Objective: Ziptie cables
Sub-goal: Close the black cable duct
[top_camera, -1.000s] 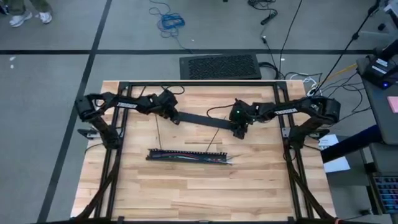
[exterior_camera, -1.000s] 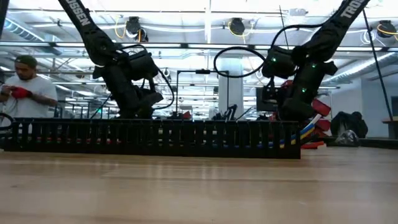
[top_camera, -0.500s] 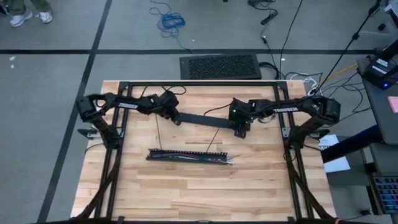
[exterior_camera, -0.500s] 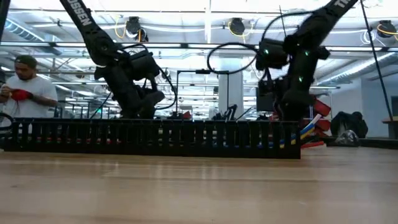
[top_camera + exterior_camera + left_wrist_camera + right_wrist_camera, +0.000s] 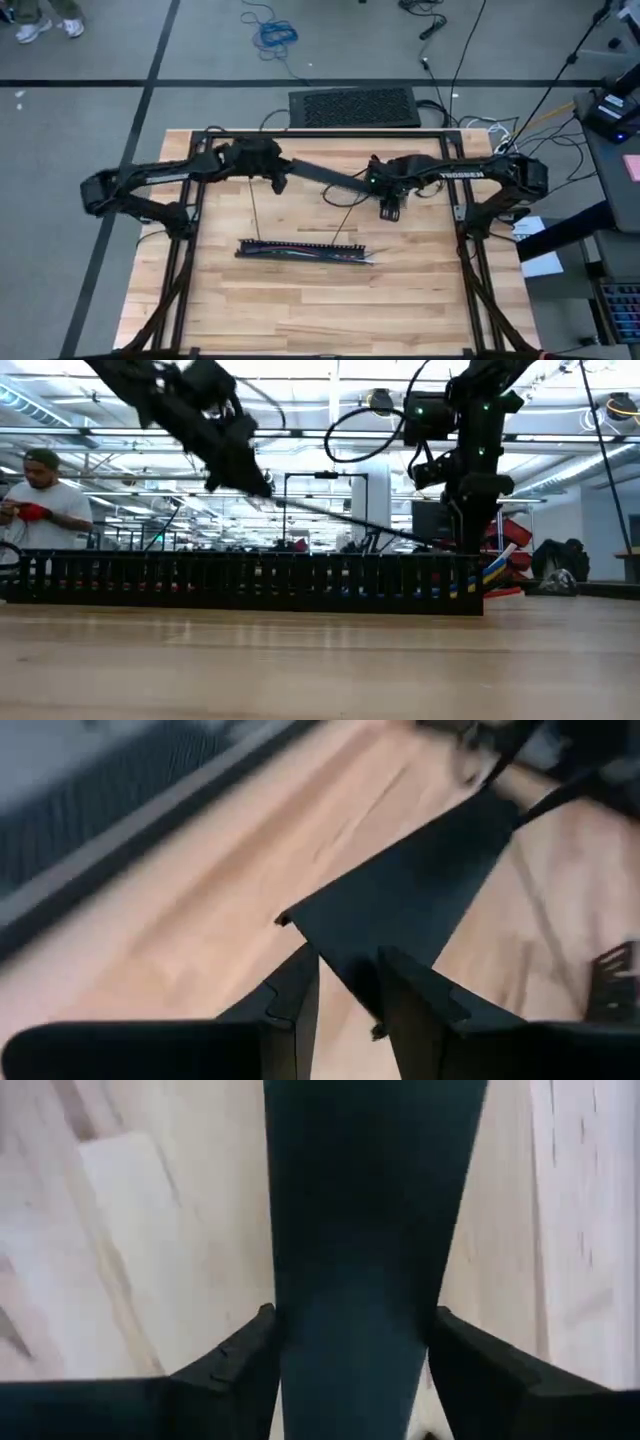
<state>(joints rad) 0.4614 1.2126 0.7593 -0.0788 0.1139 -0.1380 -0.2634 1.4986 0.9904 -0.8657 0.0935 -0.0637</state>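
Note:
A long flat black strip (image 5: 330, 180) hangs between my two grippers over the table's far half. My left gripper (image 5: 279, 176) is shut on its left end and my right gripper (image 5: 388, 203) on its right end. The strip slants down from left to right in the low view (image 5: 350, 522). Nearer the front, the black slotted bar (image 5: 300, 247) lies on the table with the cables (image 5: 312, 254) inside it. Their coloured ends (image 5: 495, 572) stick out at its right end. Two thin dark zipties (image 5: 253, 212) (image 5: 344, 222) lie on the wood behind the bar. My left gripper pinches the strip's left end (image 5: 352, 960) between its two fingers (image 5: 300, 1005). That end is lifted well clear of the table, higher than the other. My right gripper has the strip's right end part (image 5: 355, 1310) between its two fingers (image 5: 245, 1365), one on each long edge. The fingers point down from above. The strip is clear of the wood.
A black frame (image 5: 320, 133) runs round the table's far edge and sides. A dark mat (image 5: 352, 106) and a blue cable coil (image 5: 275, 35) lie on the floor beyond. A person (image 5: 40, 500) stands behind the table at the left.
My left gripper has risen and gone a little toward the far edge, carrying the strip's left end up. The strip, level before, now slants down to my right gripper, which has stayed near its place and kept its hold.

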